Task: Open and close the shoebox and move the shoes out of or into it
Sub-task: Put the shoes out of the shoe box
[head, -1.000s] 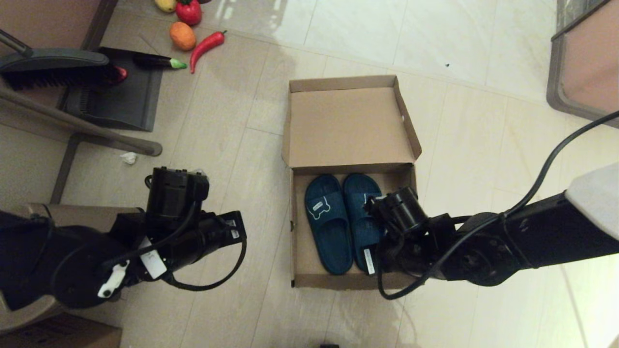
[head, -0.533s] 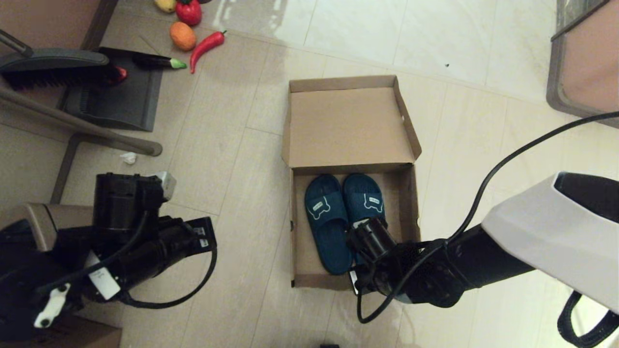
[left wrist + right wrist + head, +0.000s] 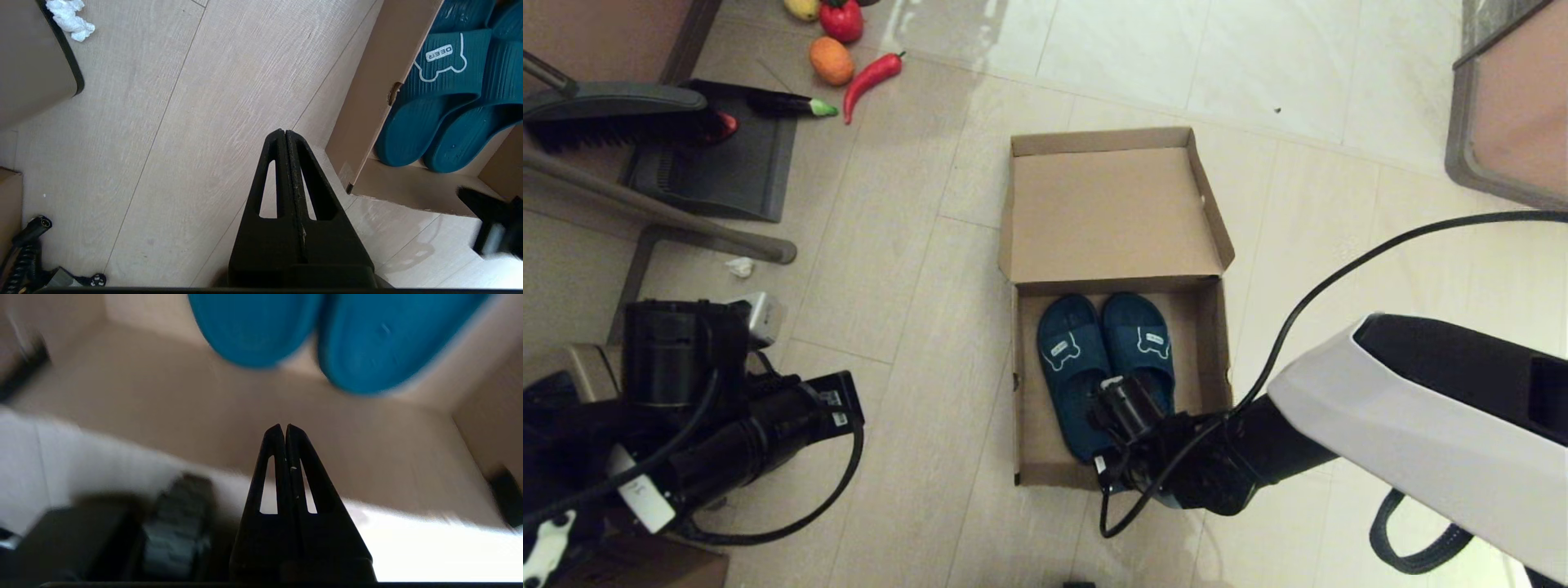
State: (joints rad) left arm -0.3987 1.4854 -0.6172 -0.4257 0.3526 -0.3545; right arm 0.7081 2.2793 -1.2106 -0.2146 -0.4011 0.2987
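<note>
Brown cardboard governs the scene, read from left to right; the left gripper (image 3: 284, 136) hangs over bare floor, fingers pressed flat together and pinching nothing, with the shoebox (image 3: 1027, 384) off to its right, well apart; the box stands open, its lid (image 3: 1112, 214) folded back flat on the far side; the shoes (image 3: 1104, 359) lie inside side by side, touching, long axes running from near wall to hinge, toes toward the lid; the right gripper (image 3: 284, 430) is over the box's near wall, fingers likewise shut and empty, the heels lying just ahead of its tips; the right arm is plainly the nearer, so lifting the pair out would probably fall to it, once its fingers part.
</note>
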